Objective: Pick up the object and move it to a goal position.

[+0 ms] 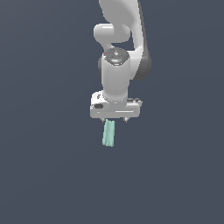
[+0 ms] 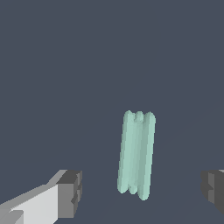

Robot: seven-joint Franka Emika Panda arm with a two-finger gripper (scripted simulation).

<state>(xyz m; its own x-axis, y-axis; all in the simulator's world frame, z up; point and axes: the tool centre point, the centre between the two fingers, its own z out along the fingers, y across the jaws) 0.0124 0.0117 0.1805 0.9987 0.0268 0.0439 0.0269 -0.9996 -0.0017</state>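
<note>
Clearly our tool [image 1: 115,119] hung spread wide above the bar [image 1: 108,133], touching nothing; we judged it light, stiff, best pinched mid-length across its grooved sides.

The top end of the pale teal-green grooved bar [image 1: 108,133] is in view just below the white gripper [image 1: 115,120] in the exterior view, and the white-grey robot arm [image 1: 120,26] is cut off by the upper edge. In the wrist view, both dark-padded fingers [image 2: 71,192] are cut off by the picture's edges. Contact between bar and dark floor cannot be told.
</note>
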